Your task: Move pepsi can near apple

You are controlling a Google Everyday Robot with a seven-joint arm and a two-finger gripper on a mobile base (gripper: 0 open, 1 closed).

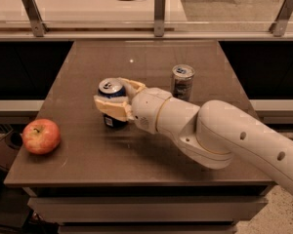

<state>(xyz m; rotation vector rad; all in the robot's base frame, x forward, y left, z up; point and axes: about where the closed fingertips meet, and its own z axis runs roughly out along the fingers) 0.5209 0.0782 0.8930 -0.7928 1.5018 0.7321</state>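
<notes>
The pepsi can [111,92], dark blue with a silver top, stands upright near the middle of the brown table [83,150]. My gripper [113,101] is shut on the pepsi can, its cream fingers [111,109] wrapped around the can's body from the right. The red apple [40,136] lies at the table's left front, well to the left of the can and a little nearer the front edge.
A taller silver-grey can [182,82] stands behind my arm, right of centre. My white arm [224,140] stretches in from the lower right. A glass rail with metal posts [159,8] runs behind the table.
</notes>
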